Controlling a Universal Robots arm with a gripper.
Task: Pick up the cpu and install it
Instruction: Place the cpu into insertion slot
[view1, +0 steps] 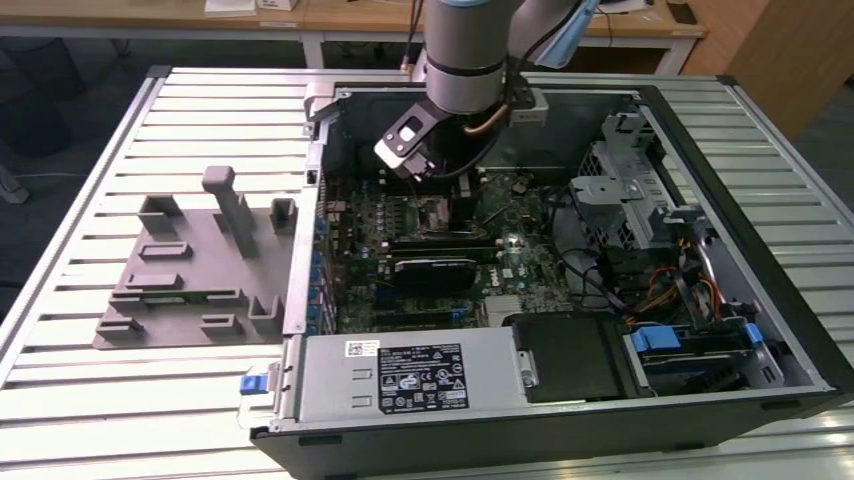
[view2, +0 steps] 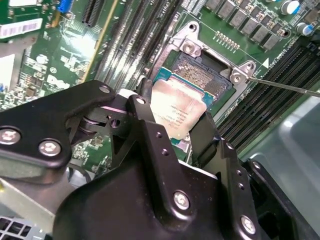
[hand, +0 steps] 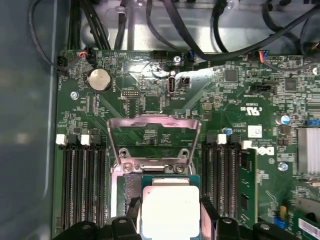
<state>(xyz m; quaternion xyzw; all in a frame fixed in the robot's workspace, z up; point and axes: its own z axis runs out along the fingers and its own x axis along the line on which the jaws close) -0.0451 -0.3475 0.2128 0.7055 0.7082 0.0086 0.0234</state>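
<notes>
Now over the socket (view2: 200, 70).
I see jaws clamped on the cpu (view2: 179, 107) just above it, load plate (hand: 114, 142) flipped up.

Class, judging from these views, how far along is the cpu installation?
Done: the cpu is picked up and sits over the open socket. In hand: the tool grips it by two edges. Left: it is not yet seated, and the retention frame stands open.

The arm (view1: 467, 60) is held nearly vertical, reaching down from above; the gripper (view2: 175, 119) is pointed downward, its jaws closed against opposite edges of the cpu (view2: 177, 102).
</notes>
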